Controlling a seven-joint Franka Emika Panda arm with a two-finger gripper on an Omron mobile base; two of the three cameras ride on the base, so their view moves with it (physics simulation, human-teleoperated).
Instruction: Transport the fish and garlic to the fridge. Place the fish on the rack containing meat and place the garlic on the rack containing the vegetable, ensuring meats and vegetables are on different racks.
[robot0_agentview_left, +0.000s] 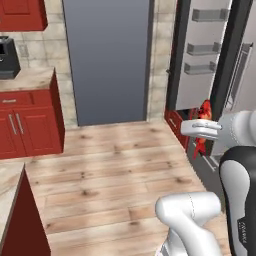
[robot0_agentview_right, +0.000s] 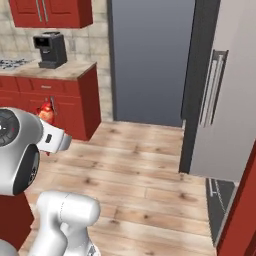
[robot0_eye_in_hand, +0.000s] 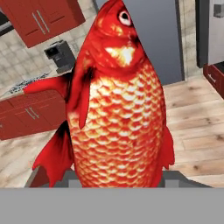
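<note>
While the white robot arm reaches out over the pale wooden plank floor (robot0_agentview_left: 110, 165), the left base view shows the small bright red-orange fish (robot0_agentview_left: 202, 127) clamped in the two-finger gripper (robot0_agentview_left: 205, 129), its body standing upright above and below the white hand, just in front of the tall fridge with the dark grey door (robot0_agentview_left: 235, 75), whose door stands open on grey door bins (robot0_agentview_left: 202, 47); no rack inside can be made out from here, and the garlic cannot be placed. From the right base view, the fish (robot0_agentview_right: 46, 113) peeks out beyond the arm's big round joint, against red lower cabinets (robot0_agentview_right: 70, 107) topped by a black coffee machine (robot0_agentview_right: 50, 49), while the fridge (robot0_agentview_right: 225, 90) rises at the right, well apart from the hand. Looking along the hand view, the scaly fish (robot0_eye_in_hand: 118, 105) stands head-up between the jaws, held at its lower body. By all appearances the fish is picked up and in transit, not yet on any shelf; setting it on the meat rack, then fetching and shelving the garlic, would still lie ahead.
</note>
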